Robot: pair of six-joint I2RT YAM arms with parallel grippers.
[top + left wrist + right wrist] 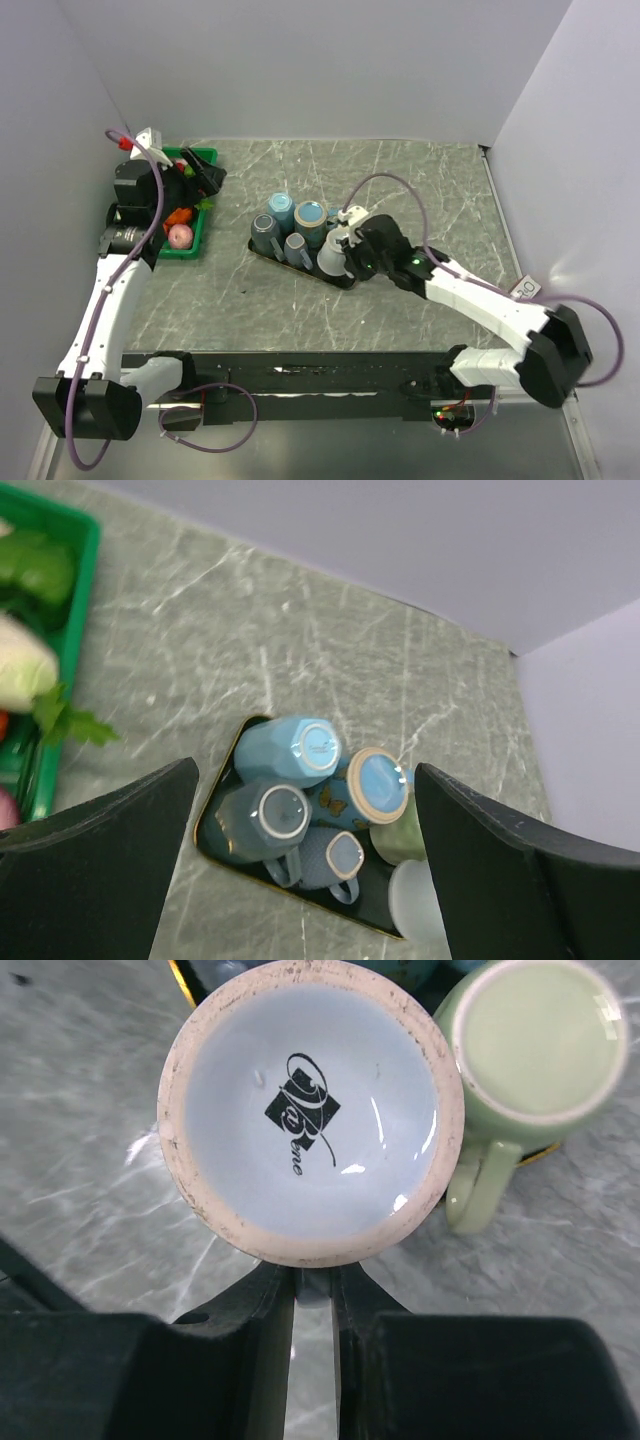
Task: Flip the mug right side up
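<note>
Inverted pale blue ceramic mug [310, 1110], upper centre of the frame; right tool [313, 1288] clenched on its handle. Best lifted clear of the neighbouring pale green mug [530, 1050] before rotating upright.

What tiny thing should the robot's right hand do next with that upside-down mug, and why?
Probably lift it straight up. The right gripper looks closed on the handle of the pale mug, which is bottom-up and close beside the green mug.
</note>
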